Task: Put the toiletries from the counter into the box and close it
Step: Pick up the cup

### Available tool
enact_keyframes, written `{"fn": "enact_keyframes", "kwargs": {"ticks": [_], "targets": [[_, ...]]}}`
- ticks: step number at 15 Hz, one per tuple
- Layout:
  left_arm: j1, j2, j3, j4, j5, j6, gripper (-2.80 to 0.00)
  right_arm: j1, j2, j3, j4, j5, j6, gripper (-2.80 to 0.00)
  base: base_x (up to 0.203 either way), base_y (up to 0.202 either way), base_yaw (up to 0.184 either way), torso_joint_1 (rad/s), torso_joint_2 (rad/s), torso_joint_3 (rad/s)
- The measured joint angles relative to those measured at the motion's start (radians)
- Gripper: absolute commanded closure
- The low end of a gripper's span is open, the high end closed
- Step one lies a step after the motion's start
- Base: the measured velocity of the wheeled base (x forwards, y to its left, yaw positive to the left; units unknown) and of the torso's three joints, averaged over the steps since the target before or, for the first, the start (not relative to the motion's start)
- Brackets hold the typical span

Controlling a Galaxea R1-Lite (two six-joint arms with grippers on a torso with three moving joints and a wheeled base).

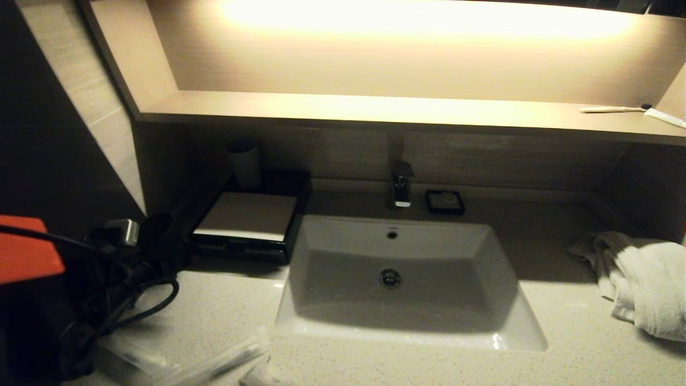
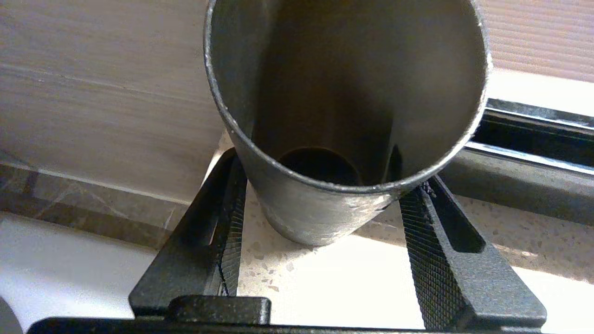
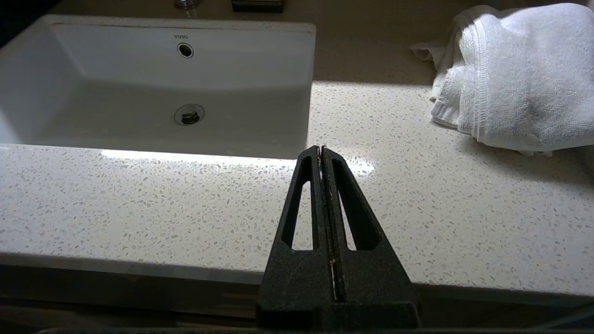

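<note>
Two left end effector (image 2: 320, 241) fingers flanking the dark cup (image 2: 343, 120), seemingly touching; box (image 1: 244, 225) alongside.

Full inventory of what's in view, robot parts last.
box: 1, black with beige top, counter left of basin
cups: 2, grey, one on counter left of box, one at back of box
wrapped toiletries: several, clear, counter front left
basin: 1, white, sunk in counter
tap: 1, chrome, behind basin
soap dish: 1, black, beside tap
towel: 1, white, counter right
toothbrush, tube: 1 each, pale, shelf right
left pincer: black, astride one cup
right pincer: black, shut, above counter front edge
</note>
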State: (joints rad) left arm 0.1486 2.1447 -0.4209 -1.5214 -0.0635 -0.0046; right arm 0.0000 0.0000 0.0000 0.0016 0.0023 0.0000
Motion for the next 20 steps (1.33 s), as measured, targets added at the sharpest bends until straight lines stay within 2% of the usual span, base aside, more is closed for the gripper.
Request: {"fn": "enact_keyframes", "kwargs": {"ticks": [12,20], "targets": [[0.009,-0.155,0.091,0.0,-0.002,-0.001,0.0,0.0,0.0,0.0,0.0,0.0,0.0,0.0,0.0,0.0,0.0,0.0,0.0,0.0],[0.007,-0.211,0.111,0.0,-0.003,-0.003,0.0,0.0,0.0,0.0,0.0,0.0,0.0,0.0,0.0,0.0,0.0,0.0,0.0,0.0]]}}
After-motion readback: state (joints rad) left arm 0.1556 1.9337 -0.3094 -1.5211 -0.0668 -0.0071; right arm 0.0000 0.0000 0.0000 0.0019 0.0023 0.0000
